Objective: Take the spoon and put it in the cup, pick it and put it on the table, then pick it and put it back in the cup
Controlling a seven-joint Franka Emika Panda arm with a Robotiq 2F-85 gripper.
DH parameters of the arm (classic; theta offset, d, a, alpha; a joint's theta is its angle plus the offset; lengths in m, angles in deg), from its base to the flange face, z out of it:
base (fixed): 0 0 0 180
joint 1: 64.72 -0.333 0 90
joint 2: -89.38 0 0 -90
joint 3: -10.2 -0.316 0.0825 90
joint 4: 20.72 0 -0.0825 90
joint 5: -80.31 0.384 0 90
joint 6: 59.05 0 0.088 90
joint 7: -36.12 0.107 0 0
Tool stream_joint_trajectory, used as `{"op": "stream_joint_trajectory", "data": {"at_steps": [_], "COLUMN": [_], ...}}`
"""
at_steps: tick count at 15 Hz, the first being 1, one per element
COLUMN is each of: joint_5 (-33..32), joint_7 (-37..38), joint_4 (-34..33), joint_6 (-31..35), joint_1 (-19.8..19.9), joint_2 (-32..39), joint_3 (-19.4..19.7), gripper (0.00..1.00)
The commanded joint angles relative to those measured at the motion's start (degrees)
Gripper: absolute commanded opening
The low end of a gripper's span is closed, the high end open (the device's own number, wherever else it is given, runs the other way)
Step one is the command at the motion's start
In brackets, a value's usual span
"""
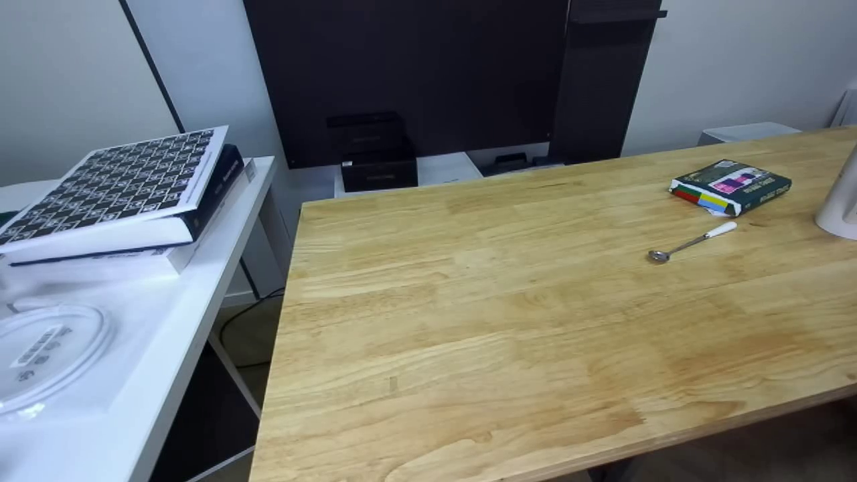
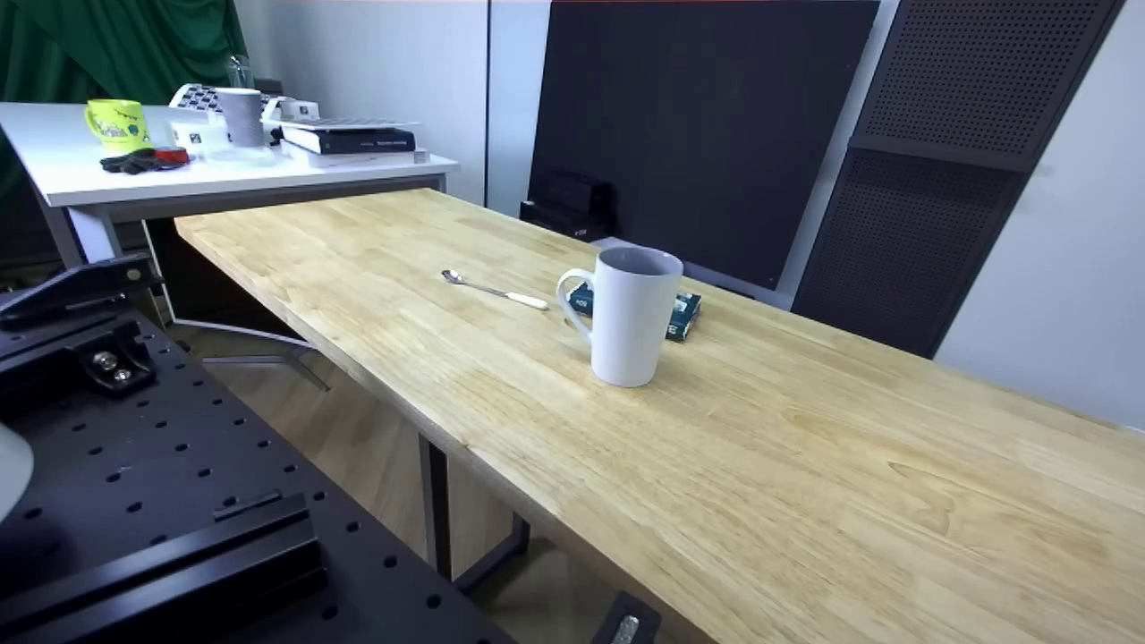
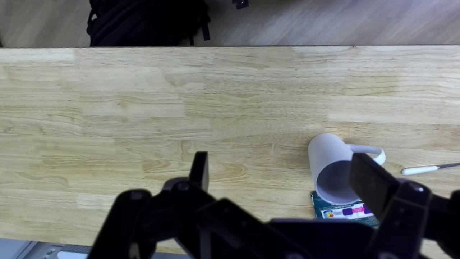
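Observation:
The spoon has a silvery bowl and a white handle end (image 1: pixel 722 229). It lies flat on the wooden table (image 1: pixel 469 321) and also shows in an exterior view (image 2: pixel 526 300). In the wrist view only its handle (image 3: pixel 418 170) shows at the right edge. The white cup (image 2: pixel 631 326) stands upright on the table. It is cut off at the right edge of an exterior view (image 1: pixel 840 207). In the wrist view the cup (image 3: pixel 325 151) looks empty, partly behind the right finger. My gripper (image 3: pixel 282 169) is open and empty above the table; both exterior views leave it out.
A flat colourful box (image 1: pixel 733 191) lies beside the spoon and behind the cup (image 2: pixel 684 315). A white side table (image 1: pixel 221 261) carries books (image 1: pixel 127 181). A black perforated plate (image 2: pixel 268 519) stands along the table's front edge. A black bag (image 3: pixel 147 21) lies on the floor.

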State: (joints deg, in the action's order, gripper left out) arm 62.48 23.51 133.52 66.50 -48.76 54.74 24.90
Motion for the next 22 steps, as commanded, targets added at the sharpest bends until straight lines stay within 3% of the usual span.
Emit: {"op": "stream_joint_trajectory", "data": {"at_steps": [1, 8, 16, 19, 22], "joint_5": [0.1, -1.1, -0.6, 0.0, 2.2], "joint_7": [-0.1, 4.2, 12.7, 18.9, 31.5], "joint_4": [-0.1, -0.2, -1.2, -2.4, -4.4], "joint_6": [-0.1, 2.4, 6.5, 8.6, 9.9], "joint_1": [0.1, 0.4, -3.8, -5.9, -6.1], "joint_2": [0.0, 2.4, 12.7, 16.8, 21.4], "joint_3": [-0.1, -2.7, -11.0, -14.4, -19.4], "gripper": [1.0, 1.0, 1.0, 1.0, 1.0]}}
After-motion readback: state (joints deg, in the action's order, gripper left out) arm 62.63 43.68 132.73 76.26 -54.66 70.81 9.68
